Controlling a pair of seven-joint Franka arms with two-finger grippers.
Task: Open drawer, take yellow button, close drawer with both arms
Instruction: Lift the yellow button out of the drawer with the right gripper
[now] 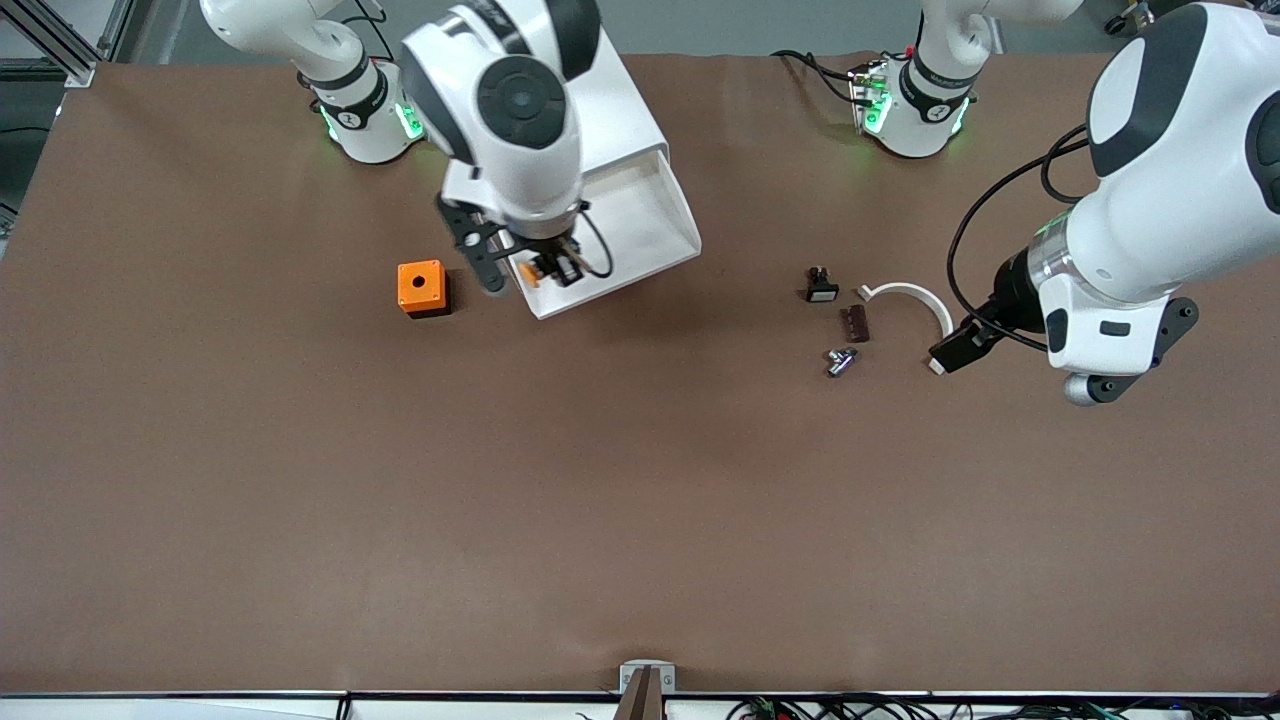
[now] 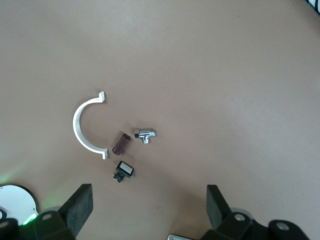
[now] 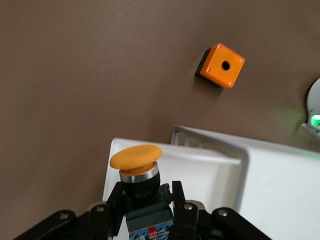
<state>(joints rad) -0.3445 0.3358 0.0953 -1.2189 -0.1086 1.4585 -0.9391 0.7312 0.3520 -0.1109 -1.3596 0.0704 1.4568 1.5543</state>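
Front view shows the orange cube (image 1: pixel 422 288) toward the right arm's end of the table, beside the cabinet (image 1: pixel 630 120). The right gripper (image 1: pixel 545 265) points down over the open drawer (image 1: pixel 640 240). Its fingers grasp the button (image 3: pixel 136 159), lifted over the drawer. Near the left arm's end lie a switch (image 1: pixel 821 287), a metal part (image 1: pixel 841 361) and a white curved strip (image 1: pixel 915 298). The left gripper (image 2: pixel 149 205) hangs above them, fingers spread apart, holding nothing.
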